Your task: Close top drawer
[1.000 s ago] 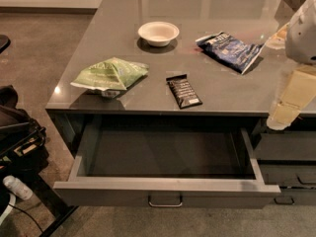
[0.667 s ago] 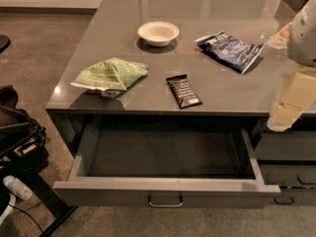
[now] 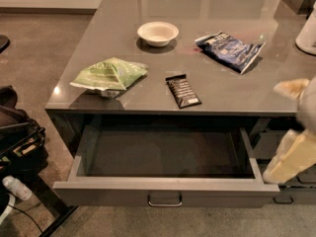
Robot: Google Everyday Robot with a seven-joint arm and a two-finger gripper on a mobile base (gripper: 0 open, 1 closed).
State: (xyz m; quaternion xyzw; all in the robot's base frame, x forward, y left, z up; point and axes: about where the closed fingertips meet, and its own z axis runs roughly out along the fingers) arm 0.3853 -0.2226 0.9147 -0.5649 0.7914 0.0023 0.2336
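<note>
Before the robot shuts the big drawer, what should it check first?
1. Is the top drawer pulled out, ready to push? ok.
2. Is nothing sticking up inside it? ok.
3. Is its handle uncovered? ok.
4. Is the pincer lined up with the drawer front? not ok, it hangs by the right front corner.
5. Is the chocolate bar lying fully on the countertop? ok.
</note>
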